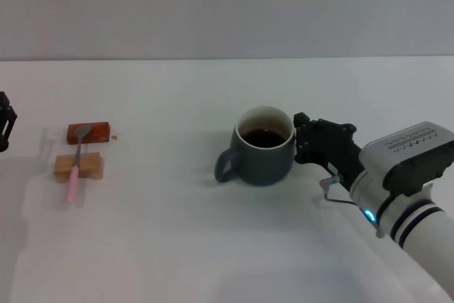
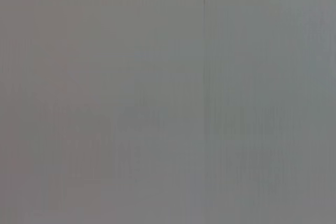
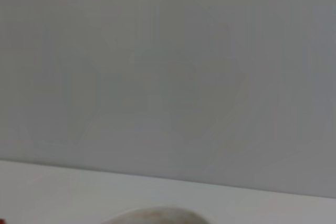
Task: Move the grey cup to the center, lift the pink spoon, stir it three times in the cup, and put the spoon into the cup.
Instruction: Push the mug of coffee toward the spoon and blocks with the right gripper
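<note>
The grey cup (image 1: 264, 160) stands upright near the middle of the white table (image 1: 177, 246), holding dark liquid, with its handle pointing toward my left. My right gripper (image 1: 298, 140) is right up against the cup's right wall, at rim height. In the right wrist view, a pale curved edge of the cup (image 3: 152, 216) shows at the frame's border. The pink spoon (image 1: 75, 168) lies far to the left across two small blocks, its metal bowl on the farther one. My left gripper (image 1: 4, 122) shows only partly at the left edge, left of the spoon.
A reddish-brown block (image 1: 96, 131) and a light wooden block (image 1: 91, 167) lie under the spoon. A grey wall runs behind the table. The left wrist view shows only plain grey.
</note>
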### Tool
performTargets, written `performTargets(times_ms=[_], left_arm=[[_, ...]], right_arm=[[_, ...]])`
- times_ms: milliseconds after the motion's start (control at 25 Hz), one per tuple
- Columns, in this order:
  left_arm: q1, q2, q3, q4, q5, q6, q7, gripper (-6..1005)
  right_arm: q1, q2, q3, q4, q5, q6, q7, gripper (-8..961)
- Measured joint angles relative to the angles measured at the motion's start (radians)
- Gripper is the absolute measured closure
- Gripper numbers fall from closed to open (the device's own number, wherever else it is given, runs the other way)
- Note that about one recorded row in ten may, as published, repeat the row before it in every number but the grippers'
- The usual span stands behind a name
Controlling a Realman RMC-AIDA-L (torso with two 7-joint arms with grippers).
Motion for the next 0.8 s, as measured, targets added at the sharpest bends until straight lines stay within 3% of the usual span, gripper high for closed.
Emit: performTargets(times_ms=[800], left_arm=[[-0.003, -0.002, 0.012, 0.000, -0.002, 0.000, 0.000, 270]], right_arm=[[0.011, 0.000, -0.007, 0.038, -0.105, 0.021, 0.000, 953]])
